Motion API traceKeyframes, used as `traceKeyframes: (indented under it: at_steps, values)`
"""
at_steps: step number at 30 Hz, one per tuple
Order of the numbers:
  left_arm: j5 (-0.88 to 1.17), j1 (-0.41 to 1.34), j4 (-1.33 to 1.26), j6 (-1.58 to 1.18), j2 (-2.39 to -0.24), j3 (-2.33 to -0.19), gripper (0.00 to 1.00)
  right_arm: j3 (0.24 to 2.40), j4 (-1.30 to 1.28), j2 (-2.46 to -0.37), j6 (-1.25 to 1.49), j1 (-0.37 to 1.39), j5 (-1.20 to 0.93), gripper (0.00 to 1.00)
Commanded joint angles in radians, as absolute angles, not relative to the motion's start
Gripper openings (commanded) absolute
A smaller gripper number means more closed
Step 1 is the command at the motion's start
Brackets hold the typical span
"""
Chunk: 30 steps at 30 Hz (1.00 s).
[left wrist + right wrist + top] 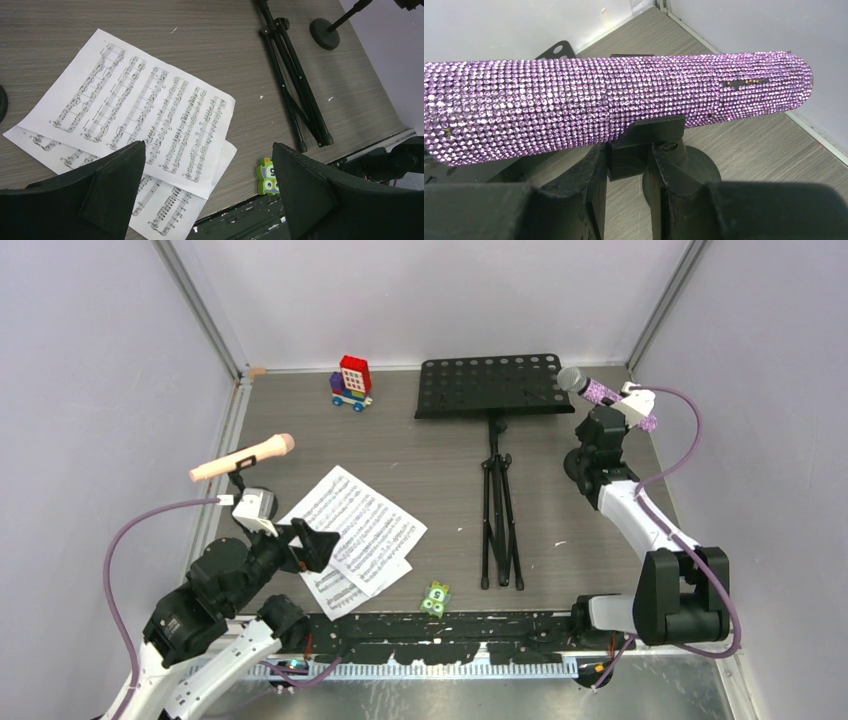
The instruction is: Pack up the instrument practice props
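A: Where did the purple-glitter cylindrical microphone (614,105) lie from the right gripper (629,167)?
B: Just above its fingers, in the clip (651,127) of the short black round-based mount (696,167) at the far right of the grey wood-grain table (450,490). Its long axis ran crosswise, along the line the jaws close on
A: Gripping it?
B: The jaws stood close either side of the clip's neck, not the barrel. I couldn't tell contact. The left gripper (208,150) gaped wide over the white sheet-music pages (135,100), well apart
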<state>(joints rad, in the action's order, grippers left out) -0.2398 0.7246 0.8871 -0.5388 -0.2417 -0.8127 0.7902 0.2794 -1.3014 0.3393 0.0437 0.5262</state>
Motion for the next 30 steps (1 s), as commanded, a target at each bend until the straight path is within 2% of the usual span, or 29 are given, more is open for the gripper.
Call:
traceKeyframes:
  at_steps: [1, 18, 22, 30]
  values:
    - [-0.259, 0.726, 0.847, -0.533, -0.232, -0.808, 1.00, 0.782, 0.331, -1.212, 0.341, 0.038, 0.615, 0.01]
    - [-0.256, 0.727, 0.842, -0.529, -0.232, -0.808, 1.00, 0.738, 0.188, -0.885, 0.414, 0.038, 0.455, 0.01]
    - [-0.253, 0.726, 0.842, -0.529, -0.231, -0.808, 1.00, 0.775, 0.164, -0.851, 0.416, 0.038, 0.287, 0.01]
    - [-0.268, 0.726, 0.843, -0.532, -0.215, -0.807, 1.00, 0.907, 0.189, -0.865, 0.492, 0.040, -0.308, 0.01]
